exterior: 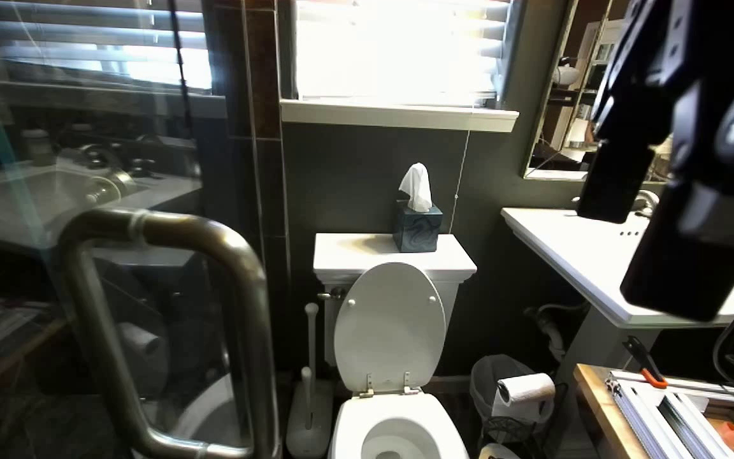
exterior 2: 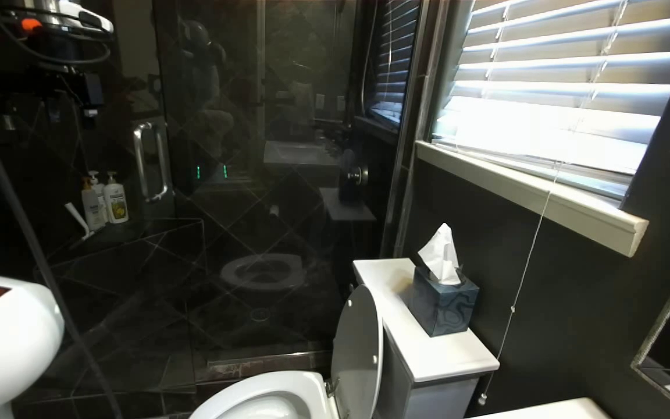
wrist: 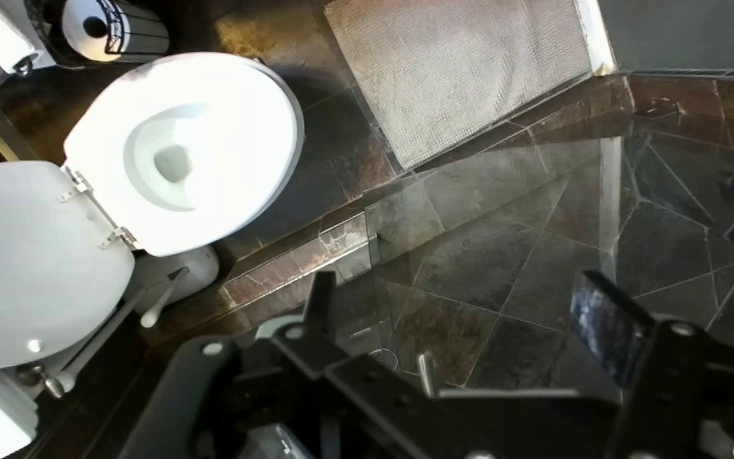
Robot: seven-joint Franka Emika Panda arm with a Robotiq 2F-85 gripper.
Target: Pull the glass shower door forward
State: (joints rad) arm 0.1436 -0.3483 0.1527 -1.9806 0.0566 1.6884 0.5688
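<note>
The glass shower door (exterior: pixel 150 146) is a tall clear pane at the left of an exterior view, with a greenish edge. Its thick curved metal handle (exterior: pixel 264 363) stands large in front there; the handle also shows smaller in an exterior view (exterior 2: pixel 139 157). My gripper (exterior: pixel 631 252) appears at the right, apart from the handle in the picture. In an exterior view the gripper (exterior 2: pixel 72 110) hangs above and left of the handle. In the wrist view the gripper (wrist: pixel 459 290) is open, with nothing between its fingers. A short metal rod (wrist: pixel 426 375) shows low there; I cannot tell if it is the handle.
A toilet (exterior: pixel 437 421) with raised lid stands by the shower, with a tissue box (exterior: pixel 417 229) on its tank. A sink (exterior: pixel 571 271) and a wooden bench (exterior: pixel 615 424) are at the right. A mat (wrist: pixel 469 70) lies by the shower curb (wrist: pixel 290 261).
</note>
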